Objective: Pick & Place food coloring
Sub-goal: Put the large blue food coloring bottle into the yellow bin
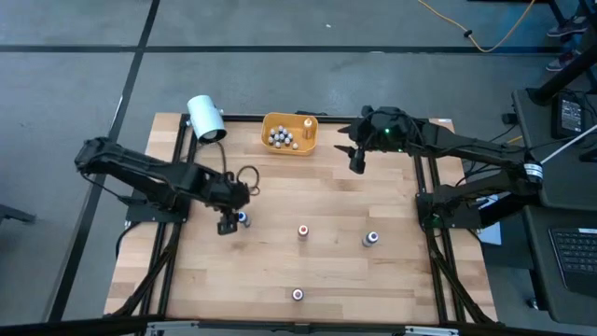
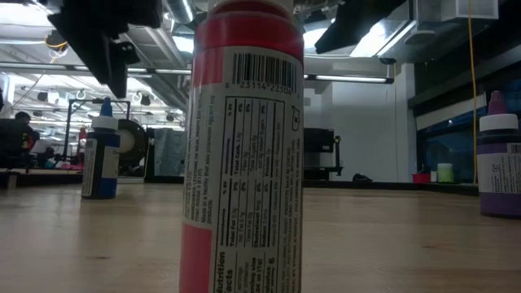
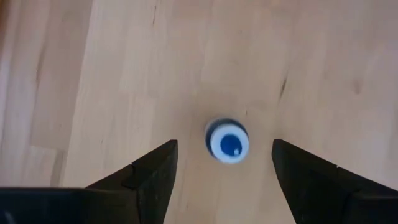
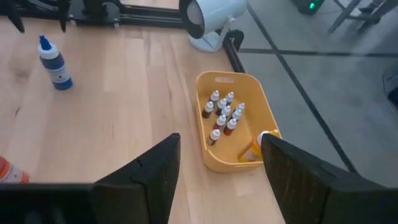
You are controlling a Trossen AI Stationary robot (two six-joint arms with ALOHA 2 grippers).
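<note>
On the red bottle (image 2: 244, 146) standing nearest the low camera we see a barcode with digits below it; we make out roughly "23114 22500", though the ends are cut off or dim. Under it sits a boxed facts panel whose print is too small for us to read. Near the bottom edge we read a fragment, "utrition". We find no other legible text.
</note>
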